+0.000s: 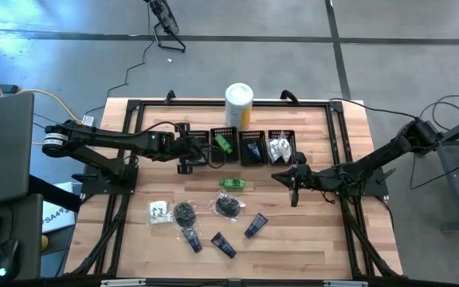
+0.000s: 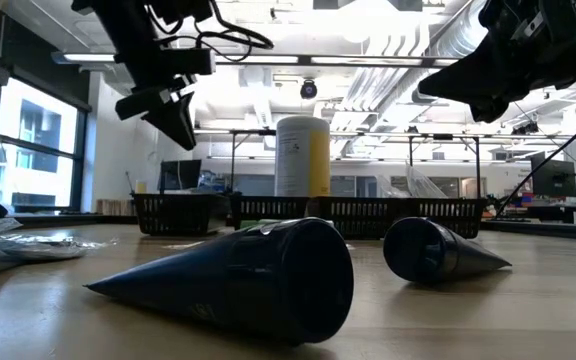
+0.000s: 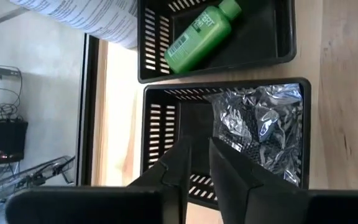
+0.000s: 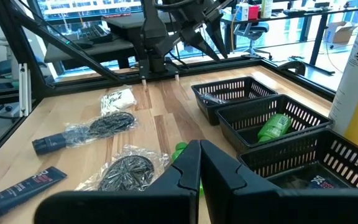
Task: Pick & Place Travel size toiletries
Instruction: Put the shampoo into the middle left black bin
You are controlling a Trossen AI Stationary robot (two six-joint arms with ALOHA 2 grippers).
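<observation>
My left gripper (image 3: 197, 158) hovers over the leftmost of the black mesh bins (image 3: 229, 88), fingers a little apart with nothing between them. A crinkled clear bag (image 3: 263, 121) lies inside that bin. In the neighbouring bin lies a green bottle (image 3: 201, 34). My right gripper (image 4: 199, 155) is shut and empty, held above the table near the rightmost bin (image 1: 281, 147). On the table lie a green bottle (image 1: 233, 184), a white sachet (image 1: 159, 211), two black round bundles (image 1: 184, 213) (image 1: 228, 206) and dark blue tubes (image 1: 256, 226) (image 1: 222, 244).
A tall white-and-yellow canister (image 1: 239, 104) stands behind the row of bins. The third bin holds a dark blue tube (image 1: 253, 149) and the fourth holds clear sachets (image 1: 280, 147). A black frame (image 1: 134, 108) runs round the table.
</observation>
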